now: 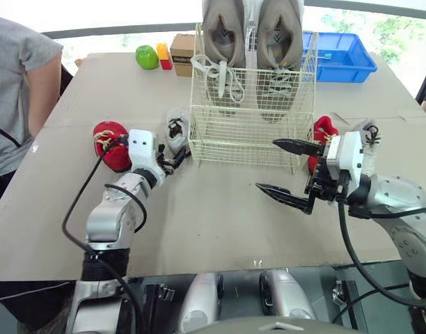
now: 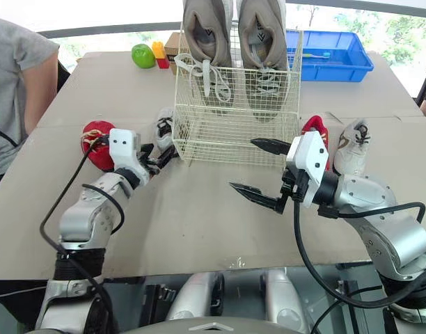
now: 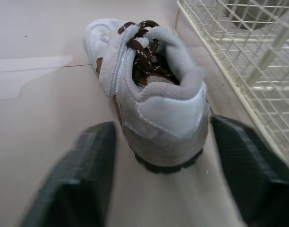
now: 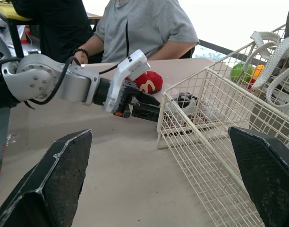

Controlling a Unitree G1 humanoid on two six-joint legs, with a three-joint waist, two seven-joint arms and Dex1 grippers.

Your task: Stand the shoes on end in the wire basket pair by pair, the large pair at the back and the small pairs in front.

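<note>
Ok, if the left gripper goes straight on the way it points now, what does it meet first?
The small white shoe: its heel faces the left gripper, right between the open jaws. The wire basket seems to stand just beside that line, though depth is hard to judge.

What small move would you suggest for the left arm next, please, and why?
Probably close the left end effector on the small white shoe. Its open fingers sit either side of the shoe's heel, beside the wire basket. The large pair stands at the back, so a small pair seems due.
</note>
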